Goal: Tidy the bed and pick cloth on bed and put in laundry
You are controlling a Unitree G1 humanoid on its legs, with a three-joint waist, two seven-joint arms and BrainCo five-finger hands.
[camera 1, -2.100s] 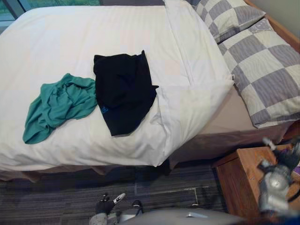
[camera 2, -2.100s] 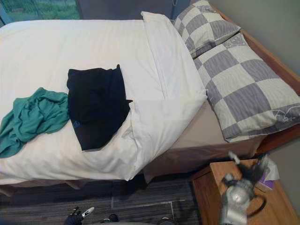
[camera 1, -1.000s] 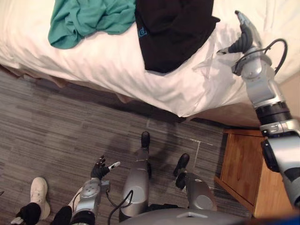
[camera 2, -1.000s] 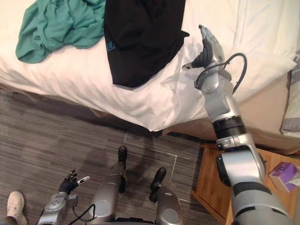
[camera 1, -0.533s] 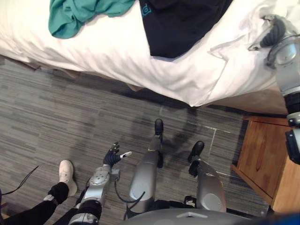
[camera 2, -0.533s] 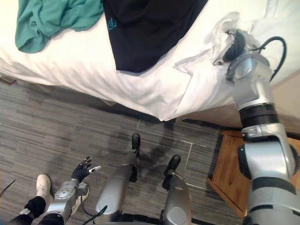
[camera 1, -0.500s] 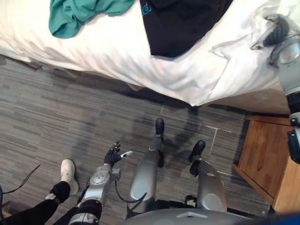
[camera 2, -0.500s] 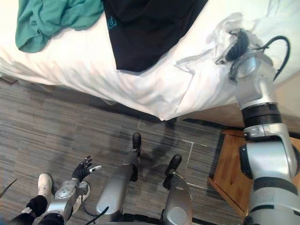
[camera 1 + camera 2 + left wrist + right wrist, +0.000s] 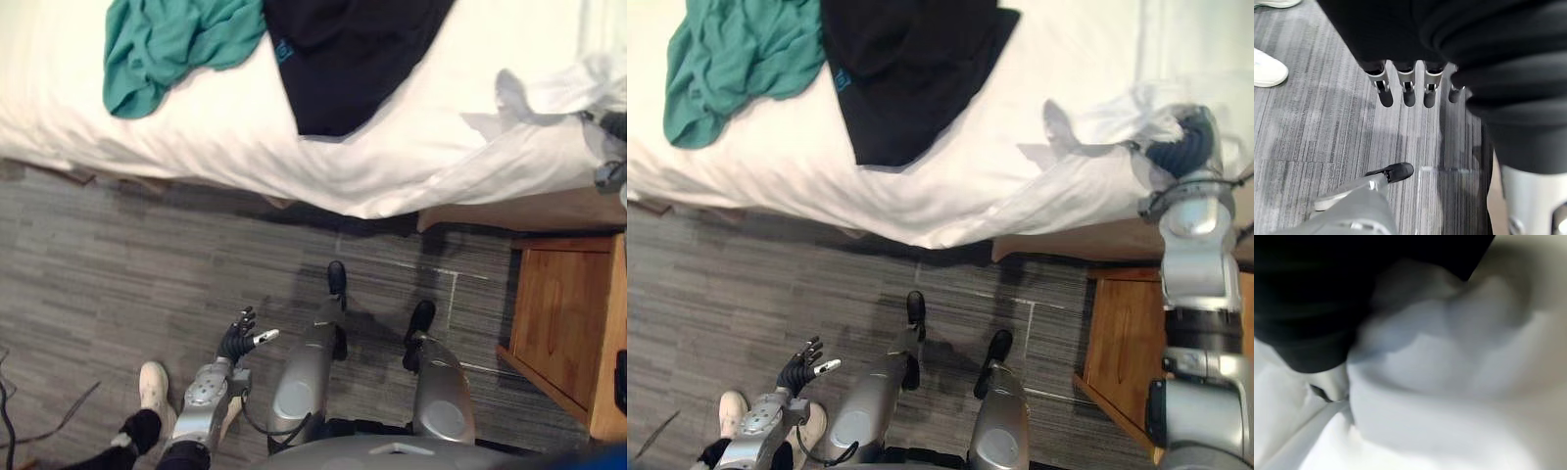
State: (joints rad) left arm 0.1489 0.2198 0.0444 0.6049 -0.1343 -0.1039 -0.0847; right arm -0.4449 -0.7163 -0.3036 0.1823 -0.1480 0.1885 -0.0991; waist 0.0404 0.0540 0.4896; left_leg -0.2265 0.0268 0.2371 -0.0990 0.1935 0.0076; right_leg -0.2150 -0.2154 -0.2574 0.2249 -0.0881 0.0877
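We should pull the duvet (image 9: 950,196) corner right, smoothly. The right hand has (image 9: 1178,152) hold of the bunched corner. The left hand (image 9: 238,341) hangs straight-fingered and empty.

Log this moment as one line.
right hand in bunched white duvet corner | left hand open over floor | black garment, teal garment on duvet

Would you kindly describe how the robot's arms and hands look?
Both arms are silver-grey rounded segments; the right one has dark bands at its joints. The left hand has a dark back and silver fingers with dark tips. The right hand shows a dark ribbed cover above a round silver wrist.
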